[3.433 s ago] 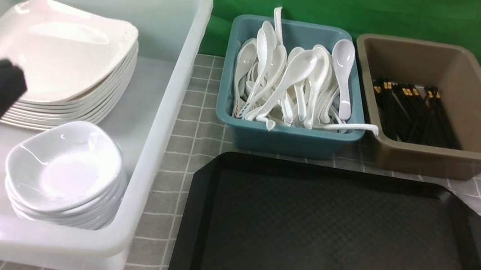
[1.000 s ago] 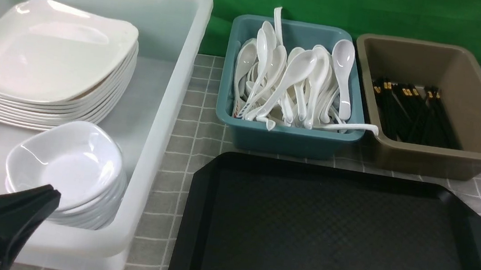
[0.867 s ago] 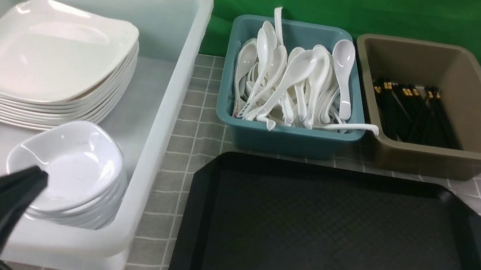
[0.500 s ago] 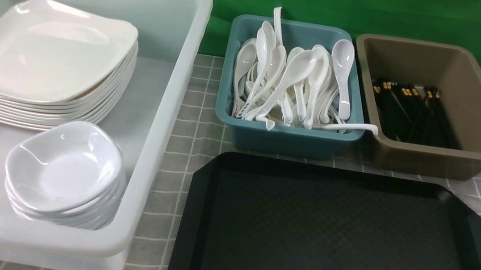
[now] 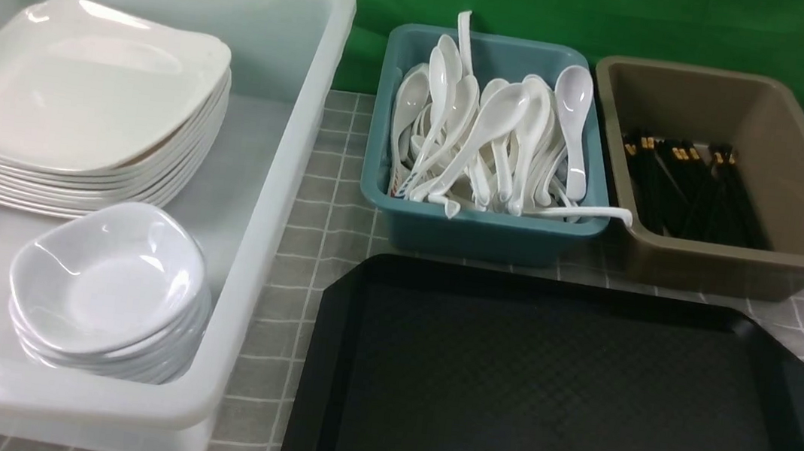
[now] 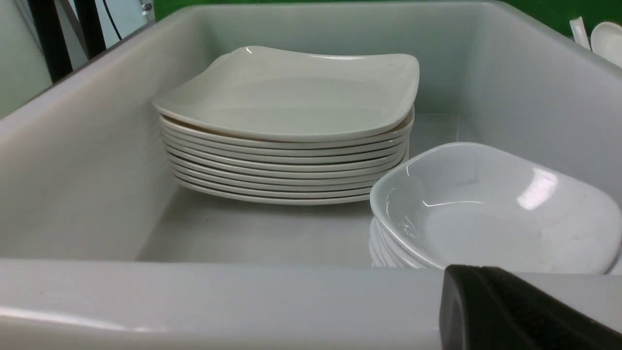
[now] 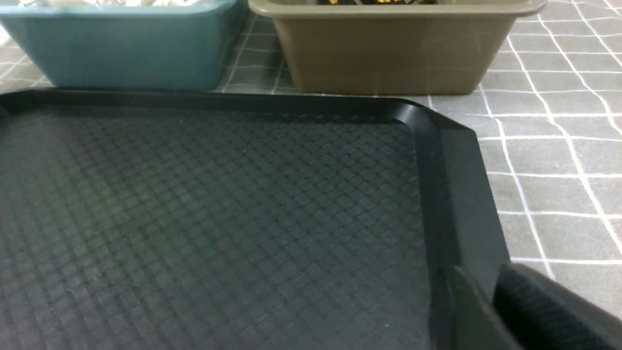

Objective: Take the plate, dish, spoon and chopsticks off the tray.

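- The tray (image 7: pixel 452 160) is bare. Neither claw has anything to take from it, so I judge the clearing finished.
- The left gripper (image 6: pixel 486 296) is closed and empty, just outside the white tub (image 6: pixel 218 301). The dish (image 6: pixel 491 214) lies ahead of it to the right, and the plate (image 6: pixel 291 92) further ahead.
- The right gripper (image 7: pixel 491 291) hovers at the tray's corner rim. I cannot tell how wide its jaws are. The chopsticks (image 5: pixel 686 186) lie well ahead in the brown tub (image 7: pixel 388 53).

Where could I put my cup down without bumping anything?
The black tray is bare all over, so anywhere inside its rim works. There is also bare floor in the white bin, between the plate stack and its right wall. The teal tub is packed with spoons, and chopsticks fill the brown tub's floor.
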### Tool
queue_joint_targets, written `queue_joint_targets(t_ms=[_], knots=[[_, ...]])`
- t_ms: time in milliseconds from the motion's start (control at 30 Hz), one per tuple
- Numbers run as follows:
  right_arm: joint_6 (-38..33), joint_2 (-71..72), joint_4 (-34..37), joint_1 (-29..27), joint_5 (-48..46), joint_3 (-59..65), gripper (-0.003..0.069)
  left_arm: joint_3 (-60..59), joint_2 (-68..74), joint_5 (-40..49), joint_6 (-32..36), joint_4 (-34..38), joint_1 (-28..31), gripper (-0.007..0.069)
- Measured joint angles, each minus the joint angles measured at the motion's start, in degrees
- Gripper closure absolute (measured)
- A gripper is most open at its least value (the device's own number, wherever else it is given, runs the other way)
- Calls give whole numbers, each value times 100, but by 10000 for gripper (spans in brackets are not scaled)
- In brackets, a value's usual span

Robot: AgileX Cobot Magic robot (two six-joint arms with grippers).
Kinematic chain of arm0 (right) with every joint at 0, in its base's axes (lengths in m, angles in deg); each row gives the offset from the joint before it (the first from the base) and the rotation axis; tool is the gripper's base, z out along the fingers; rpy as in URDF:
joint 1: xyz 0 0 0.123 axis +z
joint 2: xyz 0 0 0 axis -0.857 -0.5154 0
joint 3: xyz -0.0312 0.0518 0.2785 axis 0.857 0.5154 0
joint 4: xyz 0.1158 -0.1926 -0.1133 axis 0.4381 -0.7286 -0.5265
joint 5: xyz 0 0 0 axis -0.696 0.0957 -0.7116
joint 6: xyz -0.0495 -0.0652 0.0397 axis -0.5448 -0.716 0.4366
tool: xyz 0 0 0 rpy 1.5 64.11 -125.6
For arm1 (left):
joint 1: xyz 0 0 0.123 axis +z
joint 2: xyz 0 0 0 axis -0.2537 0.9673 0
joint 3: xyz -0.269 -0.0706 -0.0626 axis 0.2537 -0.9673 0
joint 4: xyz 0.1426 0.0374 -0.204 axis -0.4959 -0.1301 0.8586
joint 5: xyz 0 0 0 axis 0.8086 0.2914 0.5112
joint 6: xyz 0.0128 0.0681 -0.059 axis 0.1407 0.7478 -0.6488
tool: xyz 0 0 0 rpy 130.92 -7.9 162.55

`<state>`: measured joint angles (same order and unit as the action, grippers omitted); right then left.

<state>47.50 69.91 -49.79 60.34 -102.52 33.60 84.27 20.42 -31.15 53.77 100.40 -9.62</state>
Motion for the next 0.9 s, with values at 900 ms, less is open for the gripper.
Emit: queue_joint_targets(t_ms=[900], knots=[[0,0,0,0,0,0,471,0,0,-9,12,0,5,613]])
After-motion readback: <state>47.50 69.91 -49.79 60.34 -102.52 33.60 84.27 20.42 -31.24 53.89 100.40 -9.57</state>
